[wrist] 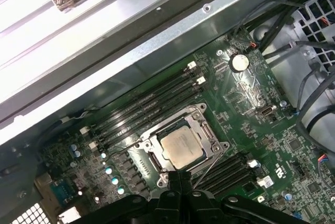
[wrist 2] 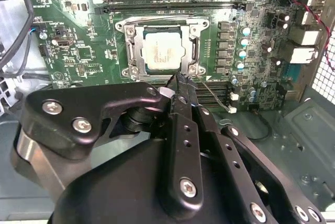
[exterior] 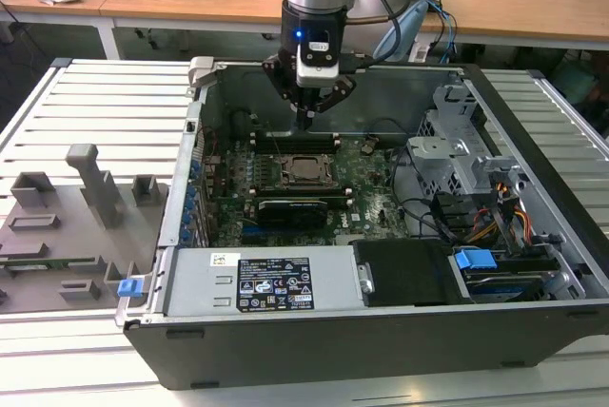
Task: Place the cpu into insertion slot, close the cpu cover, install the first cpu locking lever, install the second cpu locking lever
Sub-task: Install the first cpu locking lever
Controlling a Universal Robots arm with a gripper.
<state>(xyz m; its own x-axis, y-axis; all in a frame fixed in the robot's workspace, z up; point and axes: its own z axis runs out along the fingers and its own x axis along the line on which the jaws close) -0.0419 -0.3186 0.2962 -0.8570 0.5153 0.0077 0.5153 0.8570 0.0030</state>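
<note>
A robot arm's gripper (exterior: 304, 122) is hovering with its fingers pinched together on nothing, just above the green motherboard (exterior: 371, 193) inside an open computer case (exterior: 381, 340). The cpu (wrist 2: 162, 51) is sitting in the insertion slot (wrist 2: 139, 51) with the cpu cover (wrist 2: 159, 23) lying flat around it. In the first wrist view, a thin locking lever (wrist: 207, 167) is jutting out at an angle beside the socket, close to the fingertips.

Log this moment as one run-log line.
gripper: shut, tips beside locking lever | cpu: seated | cpu cover: down around cpu | locking lever: unlatched, angled away from cover
</note>
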